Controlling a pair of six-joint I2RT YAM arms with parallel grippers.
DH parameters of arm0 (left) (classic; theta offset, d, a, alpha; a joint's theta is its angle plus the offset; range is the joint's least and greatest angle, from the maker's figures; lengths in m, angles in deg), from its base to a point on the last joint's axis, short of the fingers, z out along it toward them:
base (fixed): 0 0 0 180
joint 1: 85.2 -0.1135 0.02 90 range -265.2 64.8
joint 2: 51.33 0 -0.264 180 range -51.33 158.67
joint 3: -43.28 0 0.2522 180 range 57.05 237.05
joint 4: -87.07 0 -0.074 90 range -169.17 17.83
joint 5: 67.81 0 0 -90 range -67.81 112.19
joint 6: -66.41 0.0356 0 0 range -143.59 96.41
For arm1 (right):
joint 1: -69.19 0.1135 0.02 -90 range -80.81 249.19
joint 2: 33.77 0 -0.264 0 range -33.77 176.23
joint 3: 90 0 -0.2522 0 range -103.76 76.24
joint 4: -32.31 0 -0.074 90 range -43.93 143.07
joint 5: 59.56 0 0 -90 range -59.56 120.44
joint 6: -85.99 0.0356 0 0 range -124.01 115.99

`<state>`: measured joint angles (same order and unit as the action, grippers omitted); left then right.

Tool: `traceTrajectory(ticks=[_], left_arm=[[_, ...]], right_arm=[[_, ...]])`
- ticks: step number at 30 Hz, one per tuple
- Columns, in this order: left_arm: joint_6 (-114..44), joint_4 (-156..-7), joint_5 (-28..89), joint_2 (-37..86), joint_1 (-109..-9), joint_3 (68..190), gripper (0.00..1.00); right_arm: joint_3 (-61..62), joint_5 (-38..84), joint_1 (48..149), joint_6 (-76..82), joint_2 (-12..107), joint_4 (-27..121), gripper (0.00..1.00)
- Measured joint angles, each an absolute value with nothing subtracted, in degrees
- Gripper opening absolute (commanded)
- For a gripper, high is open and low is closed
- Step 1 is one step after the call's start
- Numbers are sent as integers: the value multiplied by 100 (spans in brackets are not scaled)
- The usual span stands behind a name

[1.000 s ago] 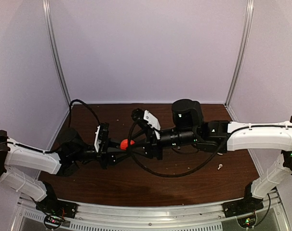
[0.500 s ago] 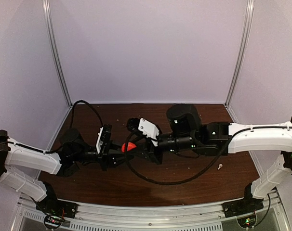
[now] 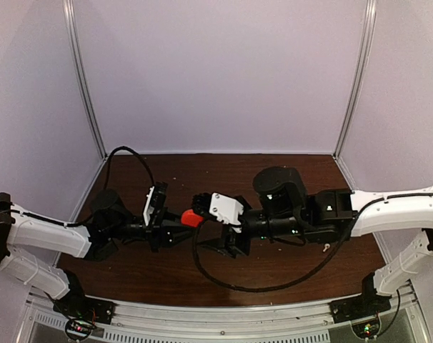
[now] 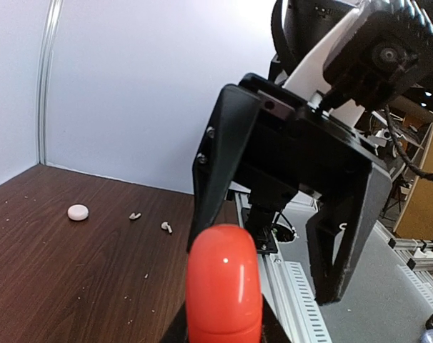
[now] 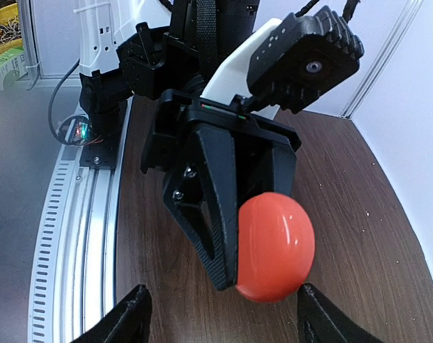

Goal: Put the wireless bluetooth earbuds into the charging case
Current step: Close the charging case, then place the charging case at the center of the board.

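Left tool (image 3: 186,220) on red case (image 5: 277,243) (tight)

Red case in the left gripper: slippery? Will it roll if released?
Likely slippery: the red case looks glossy and rounded where the left gripper pinches it. Probably rigid, since no dent shows at the finger. Might roll if released.

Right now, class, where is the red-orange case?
In the top view the red-orange case is above mid-table, left of centre, clamped in the left gripper, with the open right gripper facing it.
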<state>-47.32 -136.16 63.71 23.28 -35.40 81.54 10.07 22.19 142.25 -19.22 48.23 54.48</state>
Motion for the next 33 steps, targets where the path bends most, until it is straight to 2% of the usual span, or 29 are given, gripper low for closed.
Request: traceTrajectory(ticks=[7,20,26,33], left_arm=[[-5073,-13599,6653,2328,-3577,8350,0],[-5755,-13415,7380,2317,-3573,8582,0],[-5846,-13295,7487,2315,-3527,8586,0],[-5873,-13186,7518,2315,-3459,8604,0]], right_arm=[[1337,2392,14284,-2188,4047,5393,83],[1621,3220,14767,-3303,3907,5133,75],[1621,3675,15029,-3718,4115,5013,68],[1621,4053,15081,-4005,4182,4801,67]])
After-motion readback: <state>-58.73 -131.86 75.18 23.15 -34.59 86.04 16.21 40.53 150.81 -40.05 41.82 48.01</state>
